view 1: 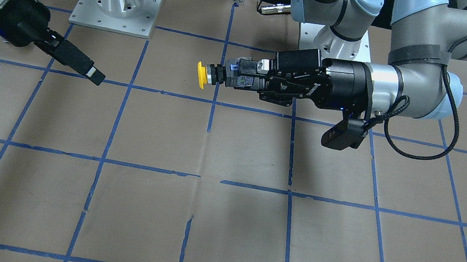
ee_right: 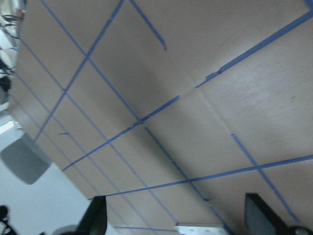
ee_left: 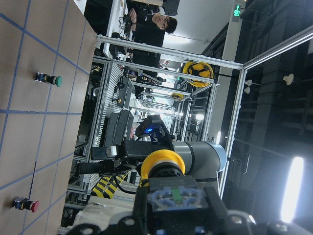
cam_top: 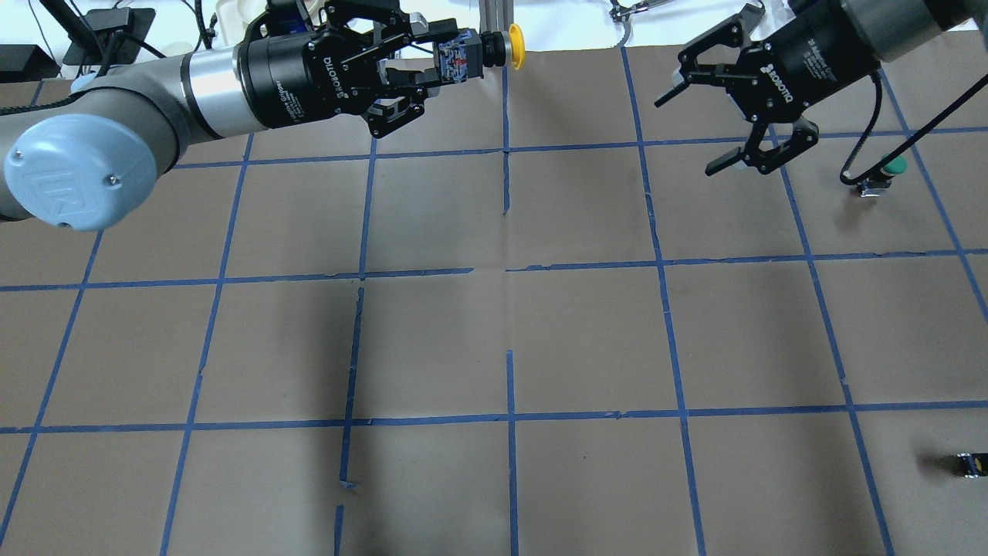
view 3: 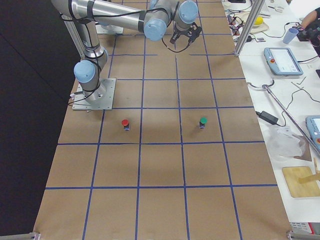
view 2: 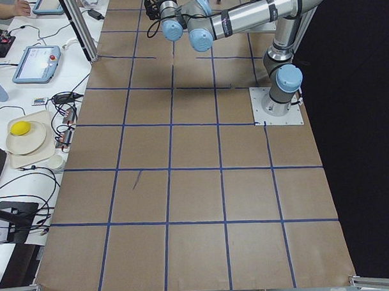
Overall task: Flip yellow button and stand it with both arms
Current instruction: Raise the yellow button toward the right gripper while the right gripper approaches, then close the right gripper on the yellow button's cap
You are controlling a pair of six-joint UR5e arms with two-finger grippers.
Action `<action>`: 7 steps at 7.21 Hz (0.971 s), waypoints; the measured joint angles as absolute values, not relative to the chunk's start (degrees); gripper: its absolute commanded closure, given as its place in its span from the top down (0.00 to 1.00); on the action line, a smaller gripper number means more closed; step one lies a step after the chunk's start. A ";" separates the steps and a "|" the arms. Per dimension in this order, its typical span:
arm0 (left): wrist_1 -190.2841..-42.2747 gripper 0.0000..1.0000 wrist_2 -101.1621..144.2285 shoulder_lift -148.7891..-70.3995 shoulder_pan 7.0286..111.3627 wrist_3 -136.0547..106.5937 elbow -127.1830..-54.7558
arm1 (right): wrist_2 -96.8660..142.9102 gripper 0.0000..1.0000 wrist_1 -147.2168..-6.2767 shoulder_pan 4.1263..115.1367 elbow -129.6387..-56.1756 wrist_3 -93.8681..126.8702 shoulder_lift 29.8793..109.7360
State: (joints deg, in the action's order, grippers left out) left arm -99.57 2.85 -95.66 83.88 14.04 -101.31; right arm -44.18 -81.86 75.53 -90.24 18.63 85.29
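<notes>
Front view: L gripper (view 1: 243, 77) clenched on boxy grey-black contact block of yellow button (view 1: 210, 76). Button held sideways, off table (view 1: 155, 136), cap sticking out past L gripper toward R gripper (view 1: 97, 75), which is well apart from L gripper. Overhead: R gripper jaws spread, empty. Judged step: mid-air handover for the flip. Next needs R to close the gap and line up on collar/cap end. L wrist view: cap smooth, round, glossy plastic; block angular w/ metal bits.

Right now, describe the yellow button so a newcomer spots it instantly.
Follow the left arm to its end effector. The yellow button juts sideways from it, cap outward. Unlike the green-capped button and red-capped button on the table, it's held aloft.
</notes>
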 measured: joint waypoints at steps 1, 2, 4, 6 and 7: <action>-99.52 0.02 3.95 -95.48 84.41 13.77 -101.65 | -36.45 1.00 -81.98 75.35 -90.29 24.35 85.52; -99.50 0.02 4.72 -95.34 84.74 13.62 -101.91 | -32.07 0.99 -82.17 75.65 -90.15 31.41 86.21; -99.49 0.02 5.64 -94.99 85.17 13.55 -102.09 | -26.61 0.99 -82.40 78.92 -90.17 42.85 88.18; -99.49 0.02 5.48 -94.84 85.62 13.58 -102.16 | -23.95 0.99 -85.57 83.82 -90.25 47.61 88.54; -99.49 0.02 5.40 -94.86 85.69 13.56 -102.17 | -22.68 0.99 -88.56 84.99 -90.32 50.26 88.26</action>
State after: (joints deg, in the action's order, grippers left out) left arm -99.49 5.40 -94.86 85.69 13.56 -102.17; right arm -22.68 -88.56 84.99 -90.32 50.26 88.26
